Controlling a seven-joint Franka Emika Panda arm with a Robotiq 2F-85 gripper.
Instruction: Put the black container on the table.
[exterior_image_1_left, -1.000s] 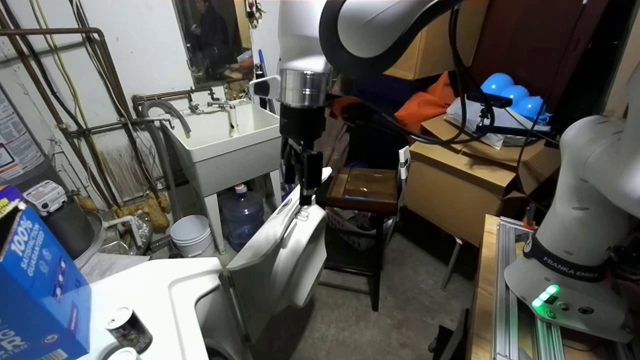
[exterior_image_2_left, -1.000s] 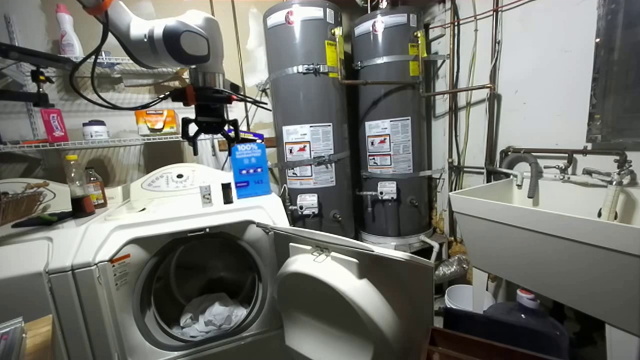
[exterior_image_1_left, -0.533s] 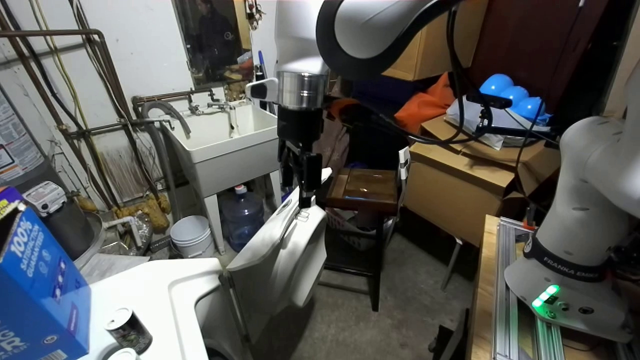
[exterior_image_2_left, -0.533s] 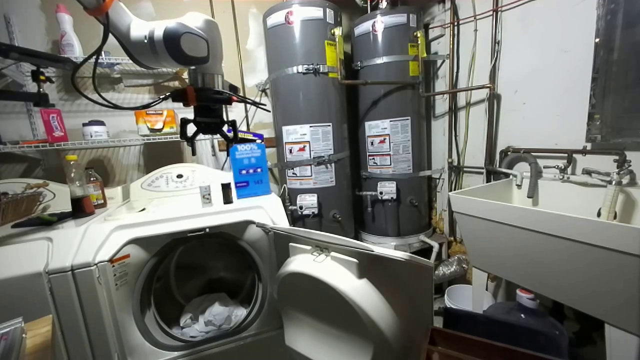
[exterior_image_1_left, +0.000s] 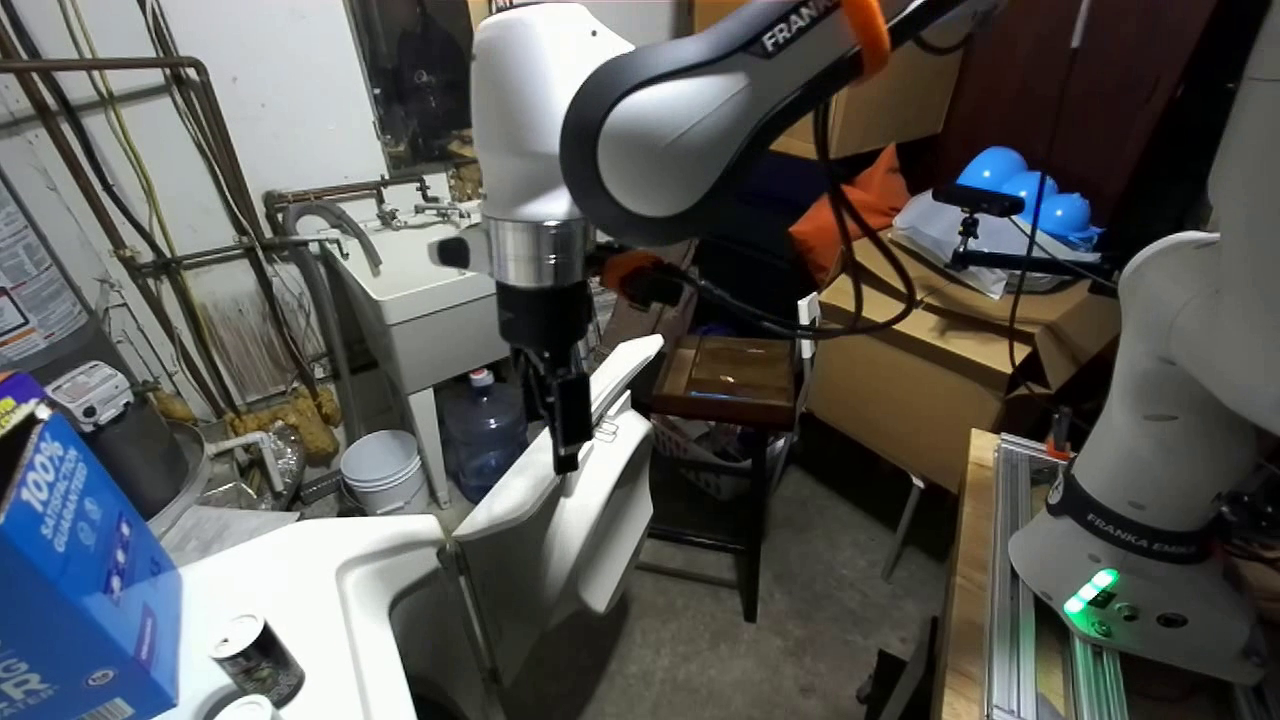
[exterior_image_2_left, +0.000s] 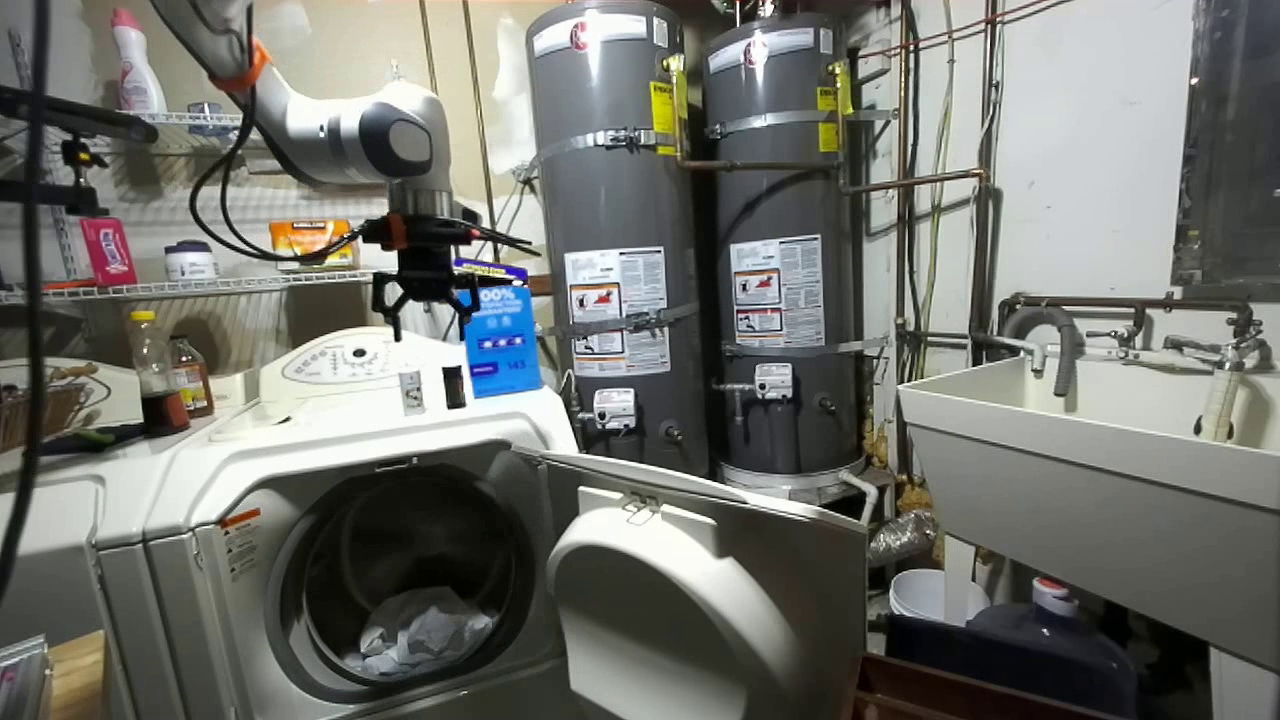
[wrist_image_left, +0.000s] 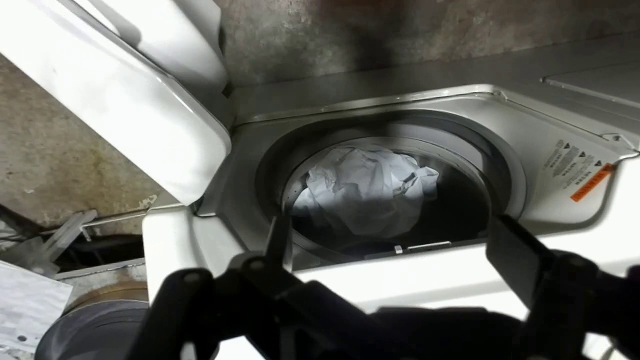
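The black container (exterior_image_1_left: 260, 665) is a small dark can with a light lid, upright on top of the white washing machine (exterior_image_1_left: 330, 560). In an exterior view the black container (exterior_image_2_left: 454, 386) stands just left of a blue box. It is not visible in the wrist view. The table (exterior_image_1_left: 730, 370), with a square dark-brown top and thin black legs, stands behind the open washer door. My gripper (exterior_image_2_left: 430, 330) is open and empty, pointing down above the washer. It also shows in the other view (exterior_image_1_left: 565, 460). In the wrist view its fingers (wrist_image_left: 392, 220) are wide apart.
A white can (exterior_image_2_left: 411, 392) stands beside the black one. The blue box (exterior_image_1_left: 90, 570) is at the washer's back corner. The washer door (exterior_image_1_left: 560, 500) sticks out open toward the table. White cloth (wrist_image_left: 370, 190) lies in the drum. A cardboard box (exterior_image_1_left: 910, 370) stands beside the table.
The arm has lowered. My gripper has moved down and to the left in an exterior view, closer to the washer top. It stays open. The cans and table have not moved.
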